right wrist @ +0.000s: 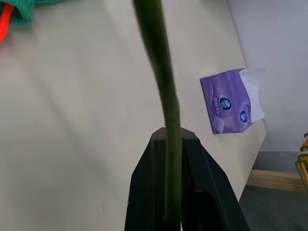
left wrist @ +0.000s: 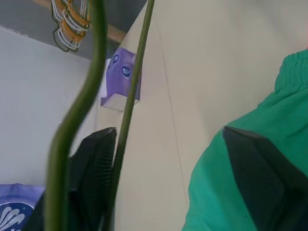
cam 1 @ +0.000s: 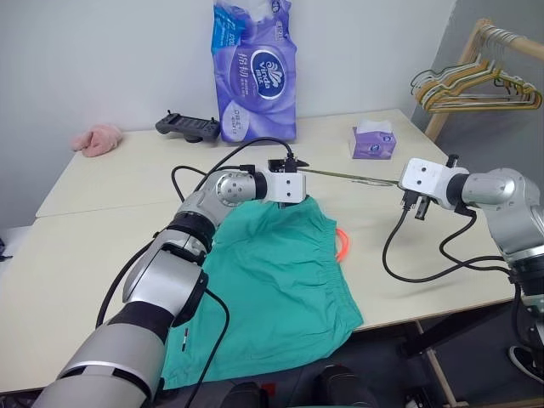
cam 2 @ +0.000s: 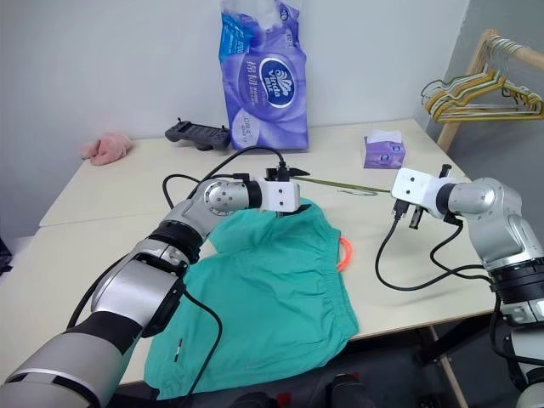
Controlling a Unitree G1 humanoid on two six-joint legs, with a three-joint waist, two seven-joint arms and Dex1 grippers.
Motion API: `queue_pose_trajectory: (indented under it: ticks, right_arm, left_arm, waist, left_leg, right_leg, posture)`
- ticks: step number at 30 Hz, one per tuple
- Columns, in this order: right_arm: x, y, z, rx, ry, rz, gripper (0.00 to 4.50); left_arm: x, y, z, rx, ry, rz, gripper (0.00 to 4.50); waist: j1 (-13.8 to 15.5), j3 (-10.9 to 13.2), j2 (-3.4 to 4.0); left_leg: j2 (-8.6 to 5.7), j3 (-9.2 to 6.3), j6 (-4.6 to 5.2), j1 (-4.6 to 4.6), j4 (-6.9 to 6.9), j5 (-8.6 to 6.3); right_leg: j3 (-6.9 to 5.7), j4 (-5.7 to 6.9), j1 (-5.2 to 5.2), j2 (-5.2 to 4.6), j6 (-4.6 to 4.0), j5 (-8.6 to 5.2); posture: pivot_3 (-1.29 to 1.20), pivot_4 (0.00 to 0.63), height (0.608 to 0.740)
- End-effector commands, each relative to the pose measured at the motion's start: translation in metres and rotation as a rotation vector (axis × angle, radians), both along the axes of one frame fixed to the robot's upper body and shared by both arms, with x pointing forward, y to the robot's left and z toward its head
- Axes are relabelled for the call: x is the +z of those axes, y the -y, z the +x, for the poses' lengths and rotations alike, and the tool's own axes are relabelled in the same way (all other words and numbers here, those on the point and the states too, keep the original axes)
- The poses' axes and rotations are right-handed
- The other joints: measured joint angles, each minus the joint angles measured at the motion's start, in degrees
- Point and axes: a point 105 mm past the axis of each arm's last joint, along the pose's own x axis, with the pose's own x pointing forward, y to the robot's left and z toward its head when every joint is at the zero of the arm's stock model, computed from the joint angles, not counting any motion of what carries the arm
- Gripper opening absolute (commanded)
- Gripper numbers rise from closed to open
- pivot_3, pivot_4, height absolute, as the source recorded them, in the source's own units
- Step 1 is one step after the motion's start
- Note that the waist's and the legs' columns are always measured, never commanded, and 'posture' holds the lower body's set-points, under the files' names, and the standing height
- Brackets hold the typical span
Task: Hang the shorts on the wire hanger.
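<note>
- The table (cam 1: pixel 102 183) carries the shorts (cam 1: pixel 272 289), spread at its near edge, orange drawstring (cam 1: pixel 342 245) at the right.
- The wire hanger (cam 2: pixel 340 184) spans above the table's middle, between both arms.
- The right gripper (right wrist: pixel 166 159) is clamped on it.
- The left gripper (left wrist: pixel 168 168) gapes wide over the shorts' far edge, gripping nothing.

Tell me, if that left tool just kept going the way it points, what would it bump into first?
Probably the right tool, which grips the far end of the wire hanger. The left tool points along that wire toward it; depth is uncertain.
</note>
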Motion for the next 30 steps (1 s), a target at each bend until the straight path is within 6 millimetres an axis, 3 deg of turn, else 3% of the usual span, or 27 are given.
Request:
queue_pose_trajectory:
  ticks: [1, 6, 12, 22, 25, 27, 30]
  right_arm:
    - [-0.008, 0.04, -0.009, -0.127, 0.018, 0.01, 0.0]
    - [-0.026, 0.064, -0.021, -0.18, -0.023, -0.017, 0.0]
    - [-0.038, 0.083, -0.032, -0.218, -0.033, -0.044, 0.0]
    - [-0.026, 0.075, -0.031, -0.176, 0.048, -0.059, 0.0]
    - [-0.026, 0.073, -0.031, -0.169, 0.052, -0.066, 0.0]
    - [-0.027, 0.073, -0.032, -0.169, 0.051, -0.066, 0.0]
    - [-0.028, 0.077, -0.032, -0.209, 0.053, -0.021, 0.0]
  left_arm:
    - [0.037, -0.022, 0.002, -0.001, 0.087, -0.065, 4.46]
    - [0.051, -0.038, 0.001, 0.03, 0.159, -0.094, 4.46]
    - [0.074, -0.053, 0.003, 0.118, 0.211, -0.287, 4.46]
    - [0.078, -0.062, 0.0, 0.19, 0.249, -0.412, 4.46]
    - [0.09, -0.061, -0.002, 0.191, 0.307, -0.438, 4.46]
    - [0.1, -0.063, -0.002, 0.212, 0.324, -0.491, 4.46]
    - [0.099, -0.071, 0.002, 0.27, 0.233, -0.632, 4.46]
  waist:
    - [0.35, -0.64, 0.1]
    - [1.83, -0.84, 0.1]
    - [3.43, -1.05, 0.05]
    - [4.27, -1.5, 0.08]
    - [4.46, -1.92, 0.08]
    - [4.46, -2.18, 0.07]
    - [4.51, -2.43, 0.09]
  left_leg:
    - [0.0, -0.03, 0.0, 0.0, -0.03, 0.0]
    - [0.03, -0.02, 0.01, 0.08, -0.02, -0.02]
    - [0.01, -0.04, 0.01, 0.03, 0.11, -0.02]
    - [0.01, -0.05, 0.02, 0.03, 0.18, -0.03]
    - [0.01, -0.07, 0.02, 0.04, 0.18, -0.03]
    - [0.01, -0.06, 0.03, 0.05, 0.17, -0.04]
    - [0.01, -0.09, 0.04, 0.06, 0.16, -0.04]
  right_leg:
    - [-0.03, -0.01, 0.0, -0.04, -0.01, 0.0]
    - [-0.01, 0.14, 0.0, -0.04, -0.02, 0.01]
    - [-0.03, 0.12, 0.0, -0.08, 0.03, 0.05]
    - [-0.03, 0.13, 0.03, -0.08, 0.04, 0.07]
    - [-0.04, 0.11, 0.05, -0.08, 0.04, 0.07]
    - [-0.03, 0.1, 0.06, -0.08, 0.04, 0.07]
    - [-0.05, 0.08, 0.09, -0.08, 0.05, 0.06]
  posture:
    - [-0.08, 0.0, 0.74]
    - [-0.07, 0.0, 0.74]
    - [-0.07, 0.0, 0.74]
    - [-0.07, 0.0, 0.74]
    - [-0.07, 0.0, 0.74]
    - [-0.07, 0.0, 0.74]
    - [-0.07, 0.0, 0.74]
